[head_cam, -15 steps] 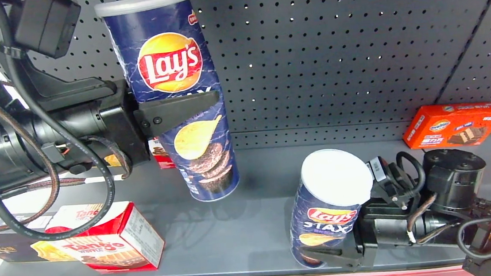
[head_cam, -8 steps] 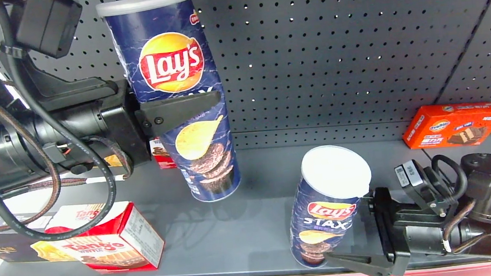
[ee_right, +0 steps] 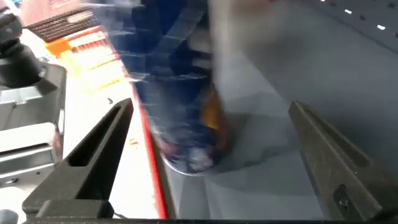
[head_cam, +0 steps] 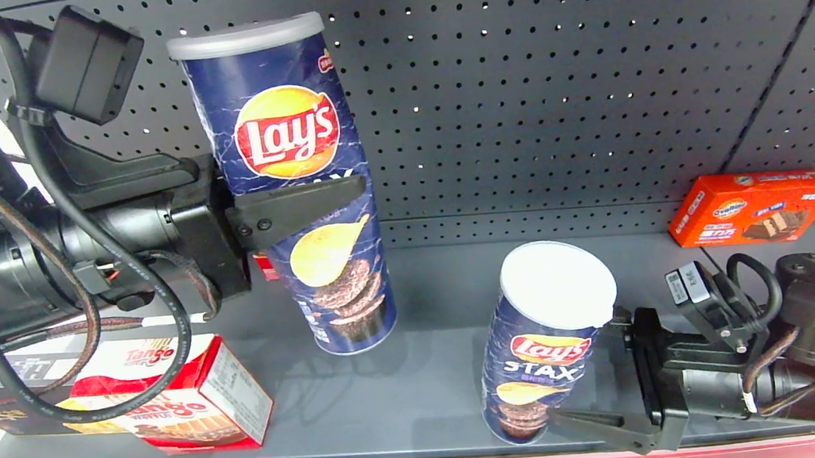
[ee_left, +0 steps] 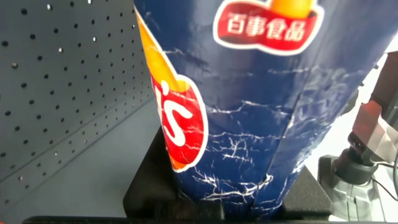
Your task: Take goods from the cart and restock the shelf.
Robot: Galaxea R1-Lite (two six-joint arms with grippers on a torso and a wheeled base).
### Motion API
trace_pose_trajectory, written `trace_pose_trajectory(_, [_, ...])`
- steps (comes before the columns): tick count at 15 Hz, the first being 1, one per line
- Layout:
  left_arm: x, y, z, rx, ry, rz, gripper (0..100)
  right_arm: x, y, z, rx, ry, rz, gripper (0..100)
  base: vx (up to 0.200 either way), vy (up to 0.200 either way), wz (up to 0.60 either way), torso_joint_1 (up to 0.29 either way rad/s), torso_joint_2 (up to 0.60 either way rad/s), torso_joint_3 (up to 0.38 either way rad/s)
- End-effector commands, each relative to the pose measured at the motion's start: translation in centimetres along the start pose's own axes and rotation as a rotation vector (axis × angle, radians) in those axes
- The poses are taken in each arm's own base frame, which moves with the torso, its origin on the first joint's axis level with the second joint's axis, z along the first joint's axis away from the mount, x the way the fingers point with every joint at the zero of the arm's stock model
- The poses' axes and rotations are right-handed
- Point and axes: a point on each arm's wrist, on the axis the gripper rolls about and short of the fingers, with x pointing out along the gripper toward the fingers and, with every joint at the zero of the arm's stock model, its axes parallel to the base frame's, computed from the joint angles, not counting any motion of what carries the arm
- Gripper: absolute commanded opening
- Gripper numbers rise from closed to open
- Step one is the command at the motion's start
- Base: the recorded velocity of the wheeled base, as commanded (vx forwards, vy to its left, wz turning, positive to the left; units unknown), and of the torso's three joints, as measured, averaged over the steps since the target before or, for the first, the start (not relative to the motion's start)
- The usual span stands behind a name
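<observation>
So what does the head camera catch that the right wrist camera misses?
Head view: the left gripper clamped around a tall blue can, a red box near the front edge of the shelf, and an orange box at the back.
Right wrist view: both fingers of the right gripper spread wide, and blurred orange packaging beyond the shelf's red lip.
Both: the second can standing on the shelf between those fingers, and the pegboard behind.
</observation>
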Motion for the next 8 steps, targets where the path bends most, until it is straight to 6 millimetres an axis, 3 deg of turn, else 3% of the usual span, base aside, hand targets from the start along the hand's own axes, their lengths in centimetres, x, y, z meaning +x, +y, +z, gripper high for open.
trace_pose_trajectory(1, [-0.42, -0.35, 0.2, 0.006, -0.007, 0.001, 0, -0.06, -0.26, -0.26, 0.006, 0.008, -0.009, 100, 0.0, 0.0, 0.0, 0.0, 0.0, 0.0])
trace_pose_trajectory(8, [-0.91, -0.83, 0.7, 0.017, -0.02, 0.0, 0, -0.39, -0.5, -0.41, 0.009, 0.013, -0.027, 100, 0.0, 0.0, 0.0, 0.0, 0.0, 0.0])
